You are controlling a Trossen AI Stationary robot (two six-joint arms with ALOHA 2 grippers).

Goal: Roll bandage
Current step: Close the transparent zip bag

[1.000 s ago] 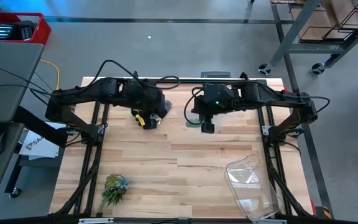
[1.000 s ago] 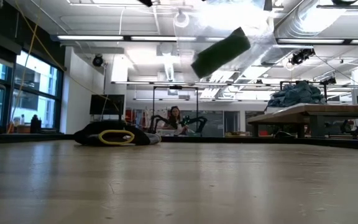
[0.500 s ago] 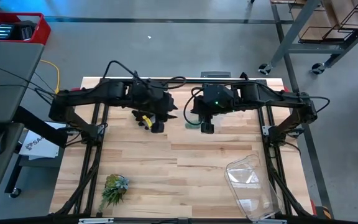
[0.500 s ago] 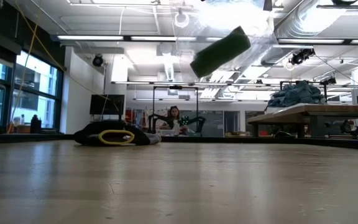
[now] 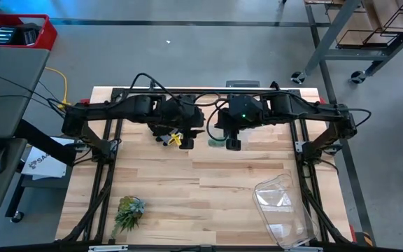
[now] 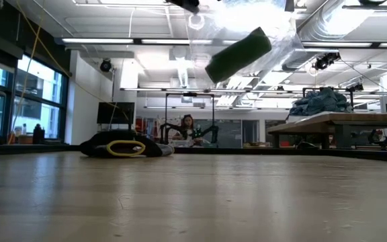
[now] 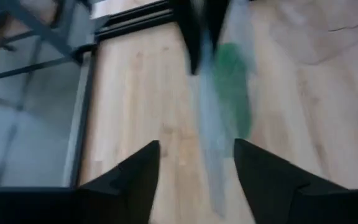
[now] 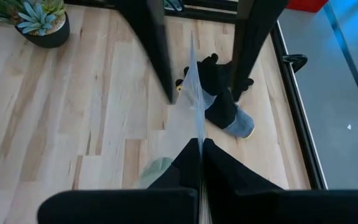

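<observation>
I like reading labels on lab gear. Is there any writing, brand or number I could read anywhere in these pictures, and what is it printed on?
"SA": large dark letters on the white sheet on the floor left of the table; the rest is hidden by the table's frame.
Nothing else carries readable text in any view.

Right pincer (image 8: 201, 149) pinched shut — glove (image 8: 224, 93) beyond.

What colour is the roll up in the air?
Green. The bandage shows best in the low view.

Even bright overhead light, glaring ceiling lamps (image 6: 195, 20) in low view, left wrist view motion-blurred, soft shadows.
</observation>
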